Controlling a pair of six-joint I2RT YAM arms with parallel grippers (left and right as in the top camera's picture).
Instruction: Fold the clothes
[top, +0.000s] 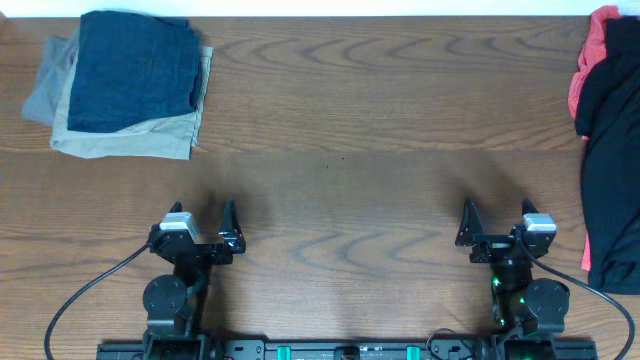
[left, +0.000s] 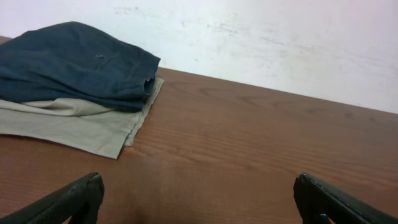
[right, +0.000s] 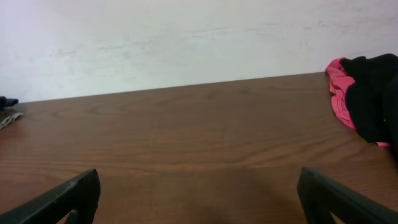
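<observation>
- Overhead, you are seeing the black shirt (top: 608, 170) lying crumpled and unfolded at the table's (top: 340, 130) 3 o'clock edge, with the red t-shirt (top: 588, 70) peeking out beside it.
- The left gripper (top: 204, 220) at 7 o'clock and the right gripper (top: 498, 222) at 5 o'clock are standing with jaws spread wide, holding nothing.
- 1 folded stack (top: 125, 85) is resting at 10 o'clock, well apart.
- You are looking at a task not yet begun: reaching, spreading and every fold are waiting.

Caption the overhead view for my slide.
Left arm and right arm, jaws open; folded stack upper left, black shirt at right edge.
</observation>
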